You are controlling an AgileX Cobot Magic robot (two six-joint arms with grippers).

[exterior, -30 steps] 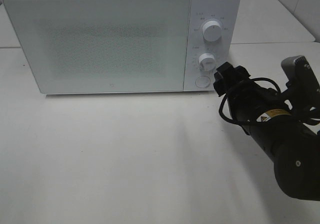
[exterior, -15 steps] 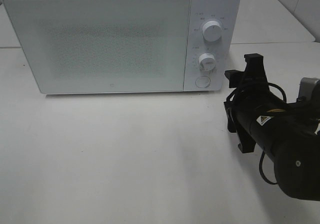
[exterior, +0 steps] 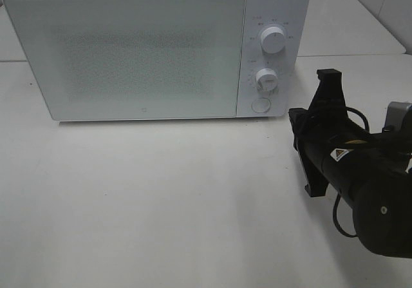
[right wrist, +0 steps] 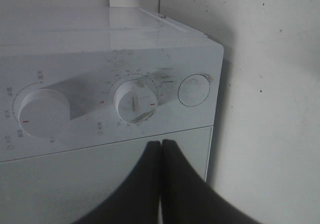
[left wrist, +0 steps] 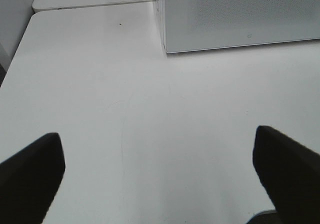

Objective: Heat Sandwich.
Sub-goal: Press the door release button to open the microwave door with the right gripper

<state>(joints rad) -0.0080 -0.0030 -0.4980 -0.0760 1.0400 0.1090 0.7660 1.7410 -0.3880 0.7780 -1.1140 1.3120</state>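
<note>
The white microwave (exterior: pixel 129 53) stands at the back of the table with its door closed. The sandwich shows in no view. My right gripper (exterior: pixel 296 124) is shut and empty; it hovers just right of the microwave's control panel, apart from it. In the right wrist view its closed fingertips (right wrist: pixel 161 144) point at the panel below the lower knob (right wrist: pixel 135 101), beside the round button (right wrist: pixel 194 89). My left gripper (left wrist: pixel 160 184) is open and empty above bare table, near the microwave's front left corner (left wrist: pixel 165 46). It is out of the high view.
The panel carries an upper knob (exterior: pixel 273 41), a lower knob (exterior: pixel 266 78) and a round button (exterior: pixel 260 104). A white table (exterior: pixel 161 198) stretches in front of the microwave. A tiled wall (exterior: pixel 386 4) rises at the back right.
My right gripper has pulled back to the right, away from the lower knob and button, and its wrist has rolled. The microwave door stays closed.
</note>
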